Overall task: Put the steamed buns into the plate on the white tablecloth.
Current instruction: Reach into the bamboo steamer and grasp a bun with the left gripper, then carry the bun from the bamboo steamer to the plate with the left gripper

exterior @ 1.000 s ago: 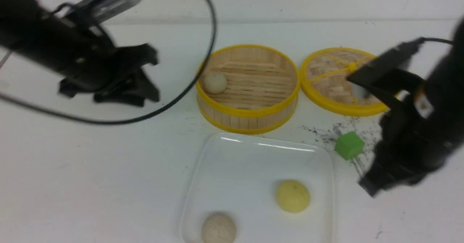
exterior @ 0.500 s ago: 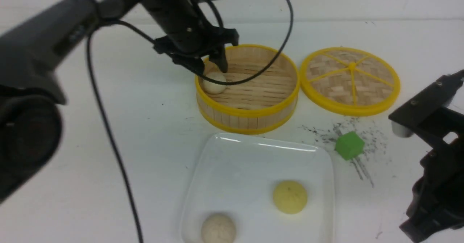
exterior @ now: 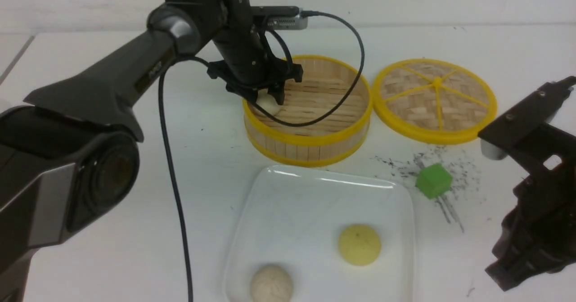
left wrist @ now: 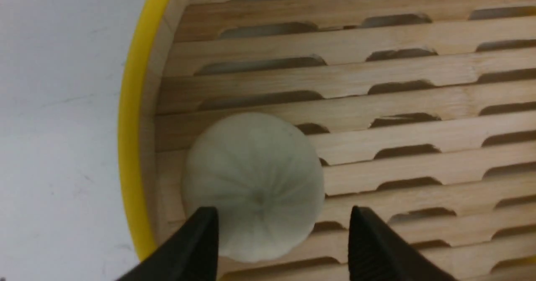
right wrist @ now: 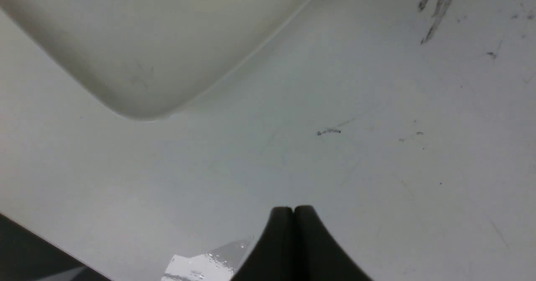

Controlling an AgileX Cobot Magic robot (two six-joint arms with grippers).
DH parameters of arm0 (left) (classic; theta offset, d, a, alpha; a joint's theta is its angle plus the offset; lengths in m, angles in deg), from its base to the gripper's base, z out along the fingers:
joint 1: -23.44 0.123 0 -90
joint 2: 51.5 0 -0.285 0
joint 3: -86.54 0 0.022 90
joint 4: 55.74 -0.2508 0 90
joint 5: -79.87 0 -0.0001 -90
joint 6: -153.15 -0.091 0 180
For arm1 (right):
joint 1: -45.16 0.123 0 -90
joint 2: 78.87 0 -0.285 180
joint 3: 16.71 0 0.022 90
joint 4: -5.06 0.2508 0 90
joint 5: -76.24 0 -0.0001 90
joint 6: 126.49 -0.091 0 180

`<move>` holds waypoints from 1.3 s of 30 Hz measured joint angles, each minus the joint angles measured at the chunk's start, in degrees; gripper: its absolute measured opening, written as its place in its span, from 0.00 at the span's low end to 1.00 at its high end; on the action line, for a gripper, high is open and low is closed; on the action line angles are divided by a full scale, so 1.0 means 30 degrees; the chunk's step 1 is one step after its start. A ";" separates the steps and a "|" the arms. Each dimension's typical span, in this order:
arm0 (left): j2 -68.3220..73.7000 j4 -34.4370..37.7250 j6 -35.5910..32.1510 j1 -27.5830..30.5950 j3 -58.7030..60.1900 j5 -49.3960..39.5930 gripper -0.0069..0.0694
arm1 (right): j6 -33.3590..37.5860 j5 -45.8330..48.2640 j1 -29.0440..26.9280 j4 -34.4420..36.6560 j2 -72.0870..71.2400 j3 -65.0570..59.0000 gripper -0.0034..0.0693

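Note white tablecloth (exterior: 211, 167) carrying plate (exterior: 315, 189), pale yellow bun (exterior: 359, 244) and beige bun (exterior: 271, 284) inside it, bamboo basket (exterior: 310, 151) just behind. Find left gripper (exterior: 265, 99) spread wide inside basket, fingers (left wrist: 197, 247) flanking off-white bun (left wrist: 253, 184) on slats beside yellow rim, contact unclear. Find right gripper (right wrist: 294, 209) pressed together, tips touching, over cloth near plate corner.
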 joint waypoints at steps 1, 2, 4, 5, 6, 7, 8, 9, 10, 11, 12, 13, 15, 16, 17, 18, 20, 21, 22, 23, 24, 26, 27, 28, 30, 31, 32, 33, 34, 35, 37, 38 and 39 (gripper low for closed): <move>0.0104 0.0000 0.0000 0.0000 -0.0018 0.0094 0.65 | 0.0000 0.0000 0.0000 0.0000 0.0000 0.0000 0.04; 0.0212 0.0000 0.0000 0.0000 -0.0040 0.0157 0.64 | 0.0000 0.0000 0.0000 0.0116 0.0000 0.0000 0.05; 0.0416 -0.0023 0.0000 0.0000 -0.0055 0.0254 0.62 | 0.0000 0.0000 0.0000 0.0000 0.0000 0.0000 0.05; 0.0591 -0.0067 0.0000 0.0000 -0.0055 0.0275 0.59 | 0.0000 0.0000 0.0000 0.0000 0.0000 0.0000 0.05; 0.0656 -0.0068 0.0000 0.0000 -0.0061 0.0348 0.55 | 0.0000 0.0000 0.0000 0.0000 0.0000 0.0000 0.05; 0.0711 -0.0068 0.0056 0.0000 -0.0061 0.0364 0.51 | 0.0000 0.0000 0.0000 0.0116 0.0000 0.0000 0.05; 0.0732 -0.0082 0.0205 0.0000 -0.0061 0.0364 0.47 | 0.0000 0.0000 0.0000 0.0000 0.0000 0.0000 0.05; 0.0732 -0.0082 0.0405 0.0000 -0.0079 0.0364 0.40 | 0.0000 -0.0016 0.0000 0.0000 0.0000 0.0000 0.05; 0.0684 -0.0082 0.0651 0.0000 -0.0077 0.0430 0.32 | 0.0000 -0.0016 0.0000 0.0000 0.0000 0.0000 0.05; 0.0576 -0.0082 0.0891 0.0000 -0.0077 0.0426 0.24 | 0.0000 -0.0016 0.0000 0.0000 0.0000 0.0000 0.05; 0.0445 -0.0082 0.1038 0.0000 -0.0077 0.0403 0.18 | 0.0000 -0.0016 0.0000 0.0116 0.0000 0.0000 0.05; 0.0298 -0.0013 0.1172 0.0000 -0.0117 0.0250 0.15 | 0.0000 -0.0016 0.0000 0.0116 0.0000 0.0000 0.05; -0.0234 0.0410 0.1306 0.0000 -0.0474 -0.0530 0.12 | 0.0000 -0.0016 0.0000 0.0116 0.0000 0.0000 0.05; -0.0584 0.0681 0.1306 0.0000 -0.0737 -0.1091 0.12 | 0.0000 -0.0016 0.0000 0.0116 0.0000 0.0000 0.05; -0.0670 0.0726 0.1271 0.0000 -0.0856 -0.1325 0.12 | 0.0000 -0.0016 0.0000 0.0116 0.0000 0.0000 0.05; -0.1360 0.0933 0.0979 0.0000 -0.1279 -0.2222 0.12 | 0.0000 -0.0016 0.0000 0.0116 0.0000 0.0000 0.05; -0.2708 0.1191 0.0070 0.0000 -0.1853 -0.3456 0.12 | 0.0000 0.0021 0.0000 0.0116 0.0000 0.0000 0.05; -0.3380 0.1255 -0.0311 -0.0016 -0.2034 -0.3775 0.12 | 0.0000 0.0029 0.0000 0.0116 0.0000 0.0000 0.05; -0.3502 0.1276 -0.0311 -0.0016 -0.2058 -0.3775 0.12 | 0.0000 0.0029 0.0000 0.0116 0.0000 0.0000 0.05; -0.4342 0.1386 -0.0627 -0.0016 -0.1995 -0.3981 0.12 | 0.0000 0.0048 0.0000 0.0116 0.0000 0.0000 0.05; -0.5493 0.1634 -0.0756 -0.0091 -0.1519 -0.4072 0.12 | 0.0000 0.0048 0.0000 0.0170 0.0000 0.0000 0.05; -0.6821 0.1704 -0.0784 -0.0306 -0.0145 -0.4072 0.12 | 0.0000 0.0027 0.0000 0.0169 0.0000 0.0000 0.06; -0.6962 0.1721 -0.0784 -0.0383 0.0061 -0.4072 0.12 | 0.0000 0.0026 0.0000 0.0169 0.0000 0.0000 0.06; -0.7950 0.1764 -0.0801 -0.0707 0.1743 -0.4072 0.12 | 0.0000 0.0009 0.0000 0.0169 0.0000 0.0000 0.06; -0.8784 0.1764 -0.0855 -0.1232 0.3720 -0.4072 0.12 | 0.0000 0.0028 0.0000 0.0169 0.0000 0.0000 0.06; -0.9492 0.1748 -0.0855 -0.2059 0.6396 -0.4072 0.12 | 0.0000 0.0136 0.0000 0.0133 0.0000 0.0000 0.06; -0.9614 0.1748 -0.0855 -0.2158 0.6684 -0.4072 0.12 | 0.0000 0.0189 0.0000 0.0137 0.0000 0.0000 0.06; -0.9862 0.1748 -0.0761 -0.2846 0.8377 -0.4072 0.13 | 0.0000 0.0335 0.0000 0.0111 0.0000 0.0000 0.06; -0.9909 0.1748 -0.0571 -0.3351 0.9676 -0.4072 0.13 | 0.0000 0.0463 0.0000 0.0111 -0.0024 0.0000 0.06; -0.9909 0.1681 -0.0266 -0.3862 1.0885 -0.3984 0.13 | -0.0041 0.0582 0.0000 0.0111 -0.0111 0.0000 0.07; -0.9685 0.1184 0.0550 -0.4954 1.3223 -0.2798 0.14 | -0.0249 0.0707 0.0000 0.0111 -0.0503 0.0000 0.07; -0.9660 0.1116 0.0648 -0.4954 1.3397 -0.2798 0.14 | -0.0291 0.0705 0.0000 0.0111 -0.0566 0.0000 0.07; -0.9399 0.0599 0.1396 -0.5525 1.4428 -0.1492 0.15 | -0.0511 0.0816 0.0000 0.0000 -0.1095 0.0000 0.07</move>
